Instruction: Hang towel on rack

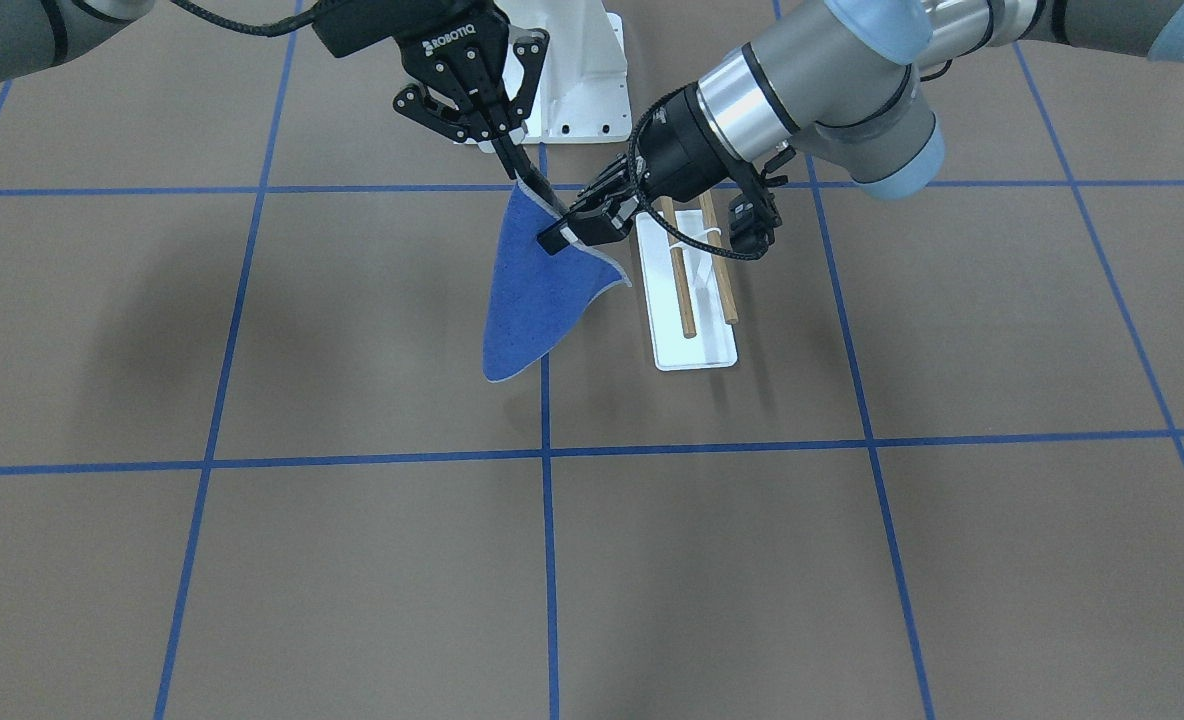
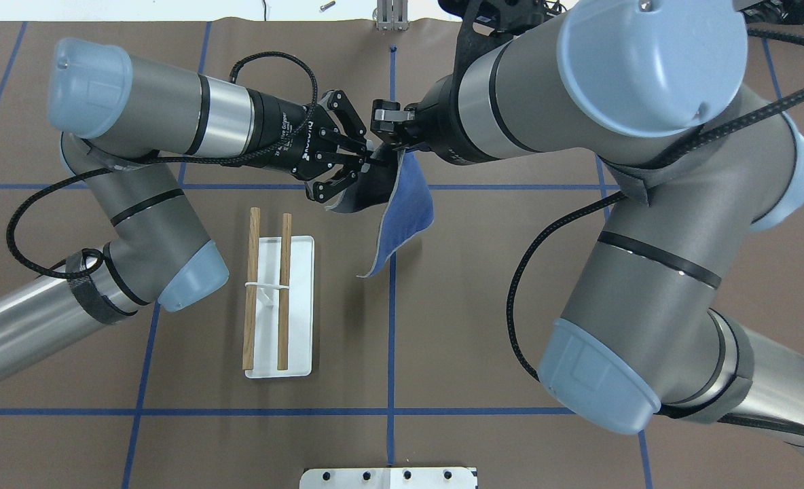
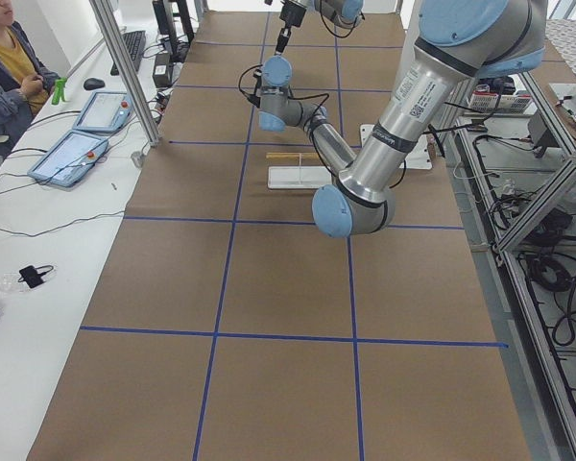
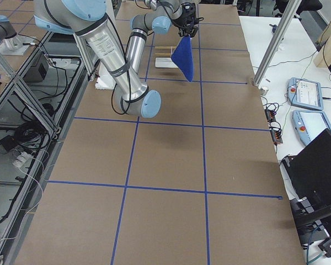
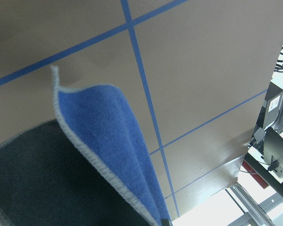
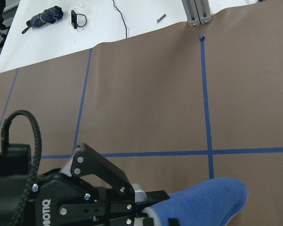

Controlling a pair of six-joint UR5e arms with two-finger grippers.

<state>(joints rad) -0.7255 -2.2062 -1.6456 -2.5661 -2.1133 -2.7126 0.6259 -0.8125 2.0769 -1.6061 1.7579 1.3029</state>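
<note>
The left gripper (image 1: 564, 236) and right gripper (image 1: 524, 180) each had jaws clamped on the blue towel (image 1: 537, 290), hanging above the bench (image 1: 752, 560) beside the rack (image 1: 697, 345), toward the operators' edge.

Left tool (image 1: 574, 232), right tool (image 1: 518, 172) tip-to-tip mid-air, both clamped on towel (image 1: 537, 295).

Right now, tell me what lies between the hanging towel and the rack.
Nothing: in the overhead view only a bare strip of brown table separates the towel from the rack.
</note>
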